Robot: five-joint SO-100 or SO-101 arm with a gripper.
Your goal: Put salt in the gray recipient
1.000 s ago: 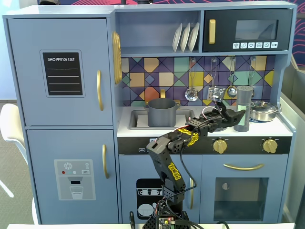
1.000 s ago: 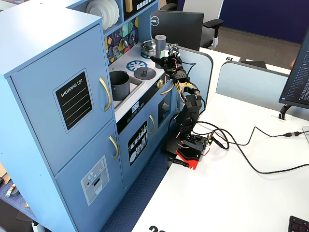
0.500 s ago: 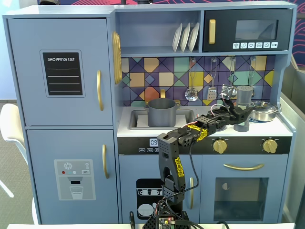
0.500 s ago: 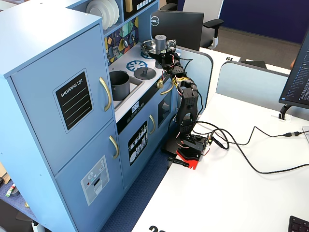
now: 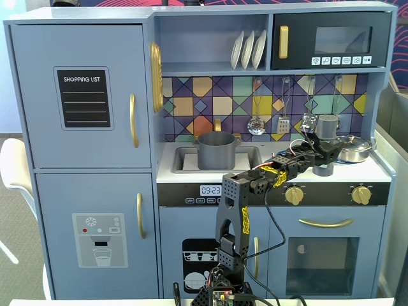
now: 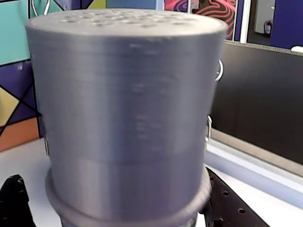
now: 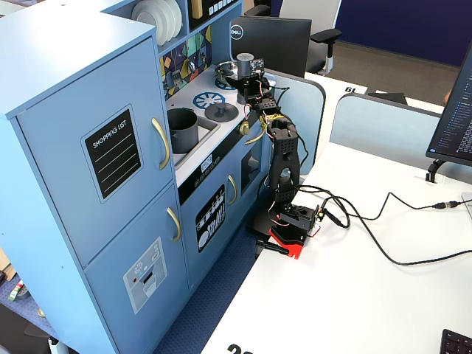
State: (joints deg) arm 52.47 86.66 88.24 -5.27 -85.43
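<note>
In a fixed view, the salt [image 5: 327, 127] is seen standing within the open hand [image 5: 326, 153], right of the pot [image 5: 217, 150] in the sink. In the wrist view, the shaker fills the frame between dark fingers [image 6: 227, 203]. It should be kept upright and carried across, clear of the pot's rim, before tipping.

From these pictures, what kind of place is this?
Probably an office with a toy kitchen set against a white desk. A monitor and partitions stand behind it. The gripper is open around the salt on the toy stove.
</note>
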